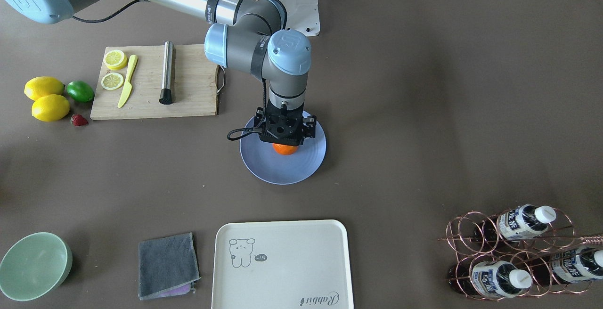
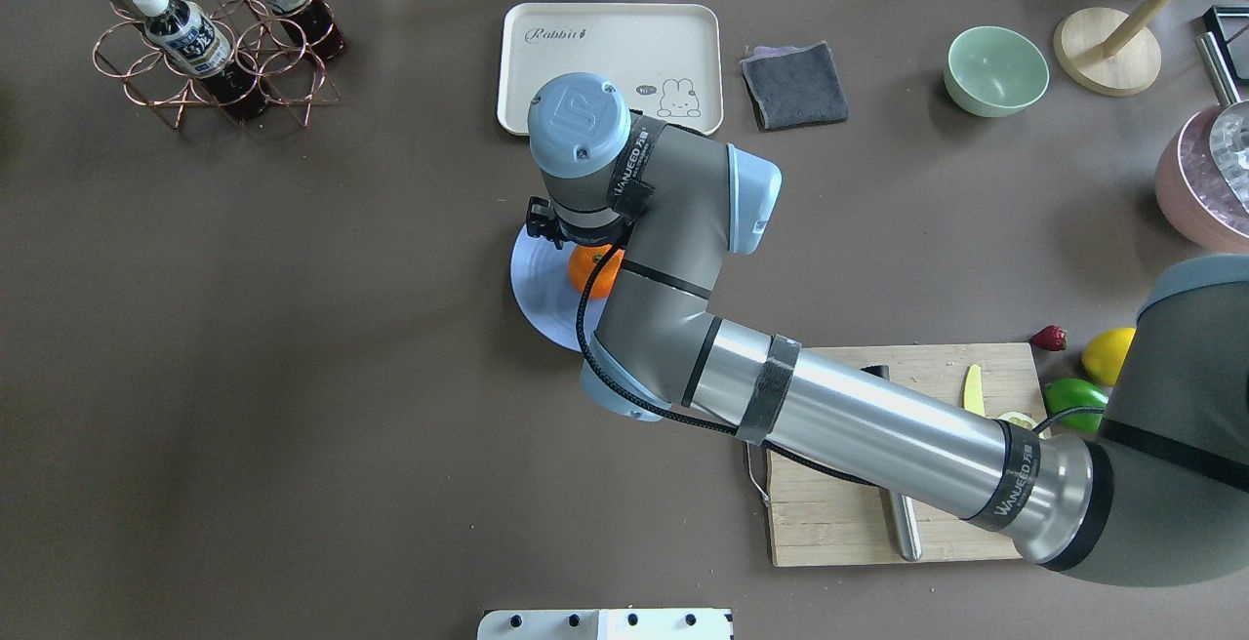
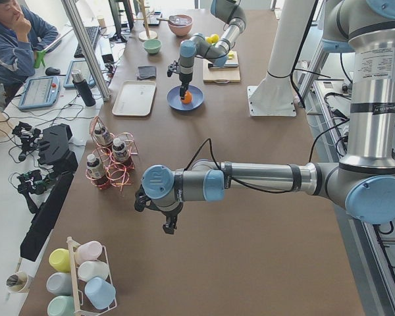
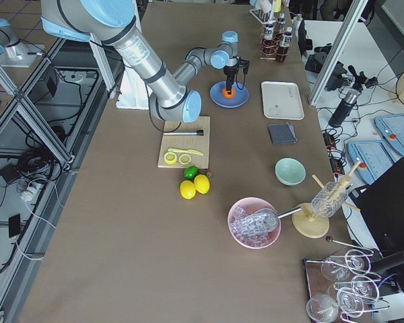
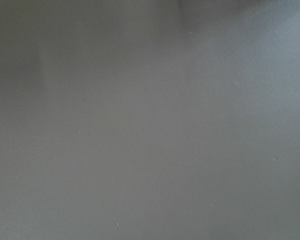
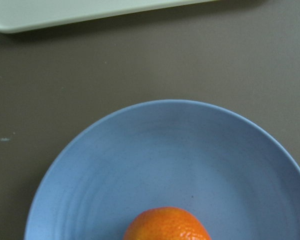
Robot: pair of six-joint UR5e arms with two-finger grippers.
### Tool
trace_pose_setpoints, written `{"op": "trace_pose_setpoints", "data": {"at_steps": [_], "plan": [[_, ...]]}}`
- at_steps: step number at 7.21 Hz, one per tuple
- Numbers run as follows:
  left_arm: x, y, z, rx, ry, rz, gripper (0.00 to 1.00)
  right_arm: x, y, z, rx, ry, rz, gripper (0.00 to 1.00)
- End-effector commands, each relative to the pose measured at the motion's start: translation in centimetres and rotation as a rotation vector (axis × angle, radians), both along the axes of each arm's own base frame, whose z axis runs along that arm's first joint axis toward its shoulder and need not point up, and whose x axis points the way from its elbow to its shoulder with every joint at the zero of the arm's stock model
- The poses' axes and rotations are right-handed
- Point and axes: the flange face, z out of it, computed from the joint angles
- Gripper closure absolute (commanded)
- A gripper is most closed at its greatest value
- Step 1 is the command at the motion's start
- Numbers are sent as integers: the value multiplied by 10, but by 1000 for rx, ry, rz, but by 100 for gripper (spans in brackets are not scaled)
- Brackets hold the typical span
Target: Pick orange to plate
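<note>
The orange rests on the light-blue plate near the table's middle, toward the plate's robot-side half. My right gripper points straight down right over the orange and hides most of it. Its fingers are hidden, so I cannot tell whether it grips the fruit. In the right wrist view the orange shows at the bottom edge, on the plate. My left gripper hangs well above bare table far from the plate. It shows only in the exterior left view, so I cannot tell its state.
A cutting board holds lemon slices, a yellow knife and a metal rod. Two lemons, a lime and a strawberry lie beside it. A cream tray, grey cloth, green bowl and bottle rack line the far edge.
</note>
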Motion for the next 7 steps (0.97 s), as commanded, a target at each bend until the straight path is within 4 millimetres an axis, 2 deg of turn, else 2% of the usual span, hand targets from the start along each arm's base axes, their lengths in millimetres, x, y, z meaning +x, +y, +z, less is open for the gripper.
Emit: {"op": "trace_pose_setpoints", "data": {"at_steps": [1, 2, 3, 4, 6, 7], "plan": [[-2, 1, 3, -7, -12, -2, 2, 63, -48, -1, 5, -60, -79, 0], [-10, 2, 3, -4, -15, -10, 2, 103, -70, 25, 31, -58, -96, 0], [-11, 3, 3, 17, -15, 9, 2, 151, -90, 58, 32, -65, -118, 0], [-13, 5, 4, 16, -30, 7, 2, 211, -104, 108, 70, -49, -150, 0], [-18, 7, 8, 15, -82, 11, 2, 355, -117, 224, 172, 19, -246, 0], [-17, 7, 7, 18, -81, 10, 2, 417, -99, 277, 217, 67, -317, 0]]}}
